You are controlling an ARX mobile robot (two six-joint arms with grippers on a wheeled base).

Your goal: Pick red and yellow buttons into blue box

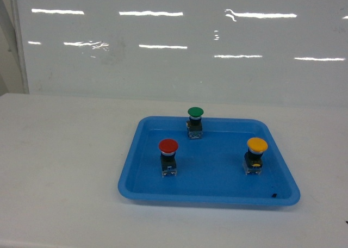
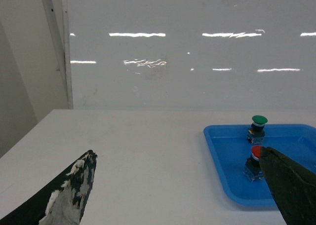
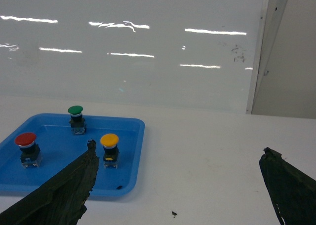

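I am at the end of the job. The red and yellow buttons are already in the blue box. The red button [image 1: 168,156] stands up on the left side of the blue tray [image 1: 141,189]. The yellow button [image 1: 256,155] stands up on the right side of the same tray. They are well apart from each other.

My left gripper [image 2: 180,185] is wide apart and holds nothing. It hangs over the white table [image 1: 60,166], to the left of the tray. My right gripper [image 3: 180,178] is wide apart too, and empty. It hangs over the table to the right of the tray.

I think neither gripper needs to go down over a button now. The left one looks closer to the red button, and the right one looks closer to the yellow button. The fingers need not close on the black part under the cap.

The green button [image 1: 194,122] stands at the back of the tray. It is not mine to take. It is apart from the other two.

I can see the blue box in every view: it is the tray. I have nothing more to drop in it.
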